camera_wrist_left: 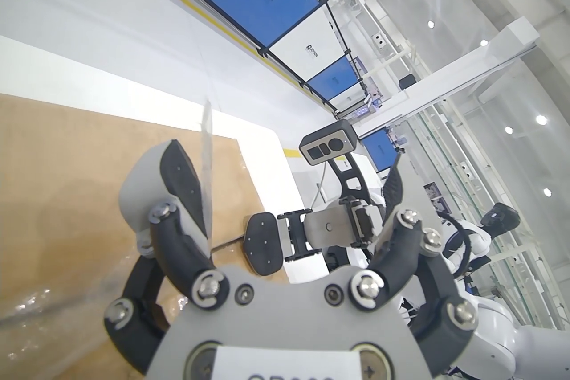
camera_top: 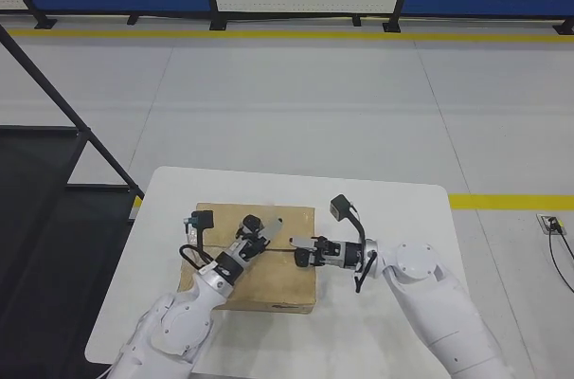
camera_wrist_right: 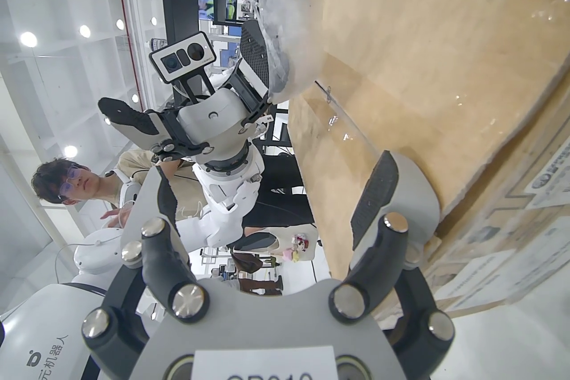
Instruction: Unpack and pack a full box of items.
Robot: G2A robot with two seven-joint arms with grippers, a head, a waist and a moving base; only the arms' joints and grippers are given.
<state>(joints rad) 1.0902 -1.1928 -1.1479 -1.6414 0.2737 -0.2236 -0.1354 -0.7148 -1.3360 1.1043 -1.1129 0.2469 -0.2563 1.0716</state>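
Top view: your box (camera_top: 278, 284) sits closed on the surface (camera_top: 382, 208), left hand (camera_top: 259, 228) over its top, right hand (camera_top: 300, 254) at its edge. Left wrist: that left hand is spread wide, clear tape strip (camera_wrist_left: 206, 159) clinging to one pad (camera_wrist_left: 182, 177). Right wrist: right hand wide open, empty.

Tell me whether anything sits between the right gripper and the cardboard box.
Nothing visible does. The open right gripper is right at the edge of the cardboard box. Over the box top, a loose strip of clear tape clings to one finger of the open left gripper.
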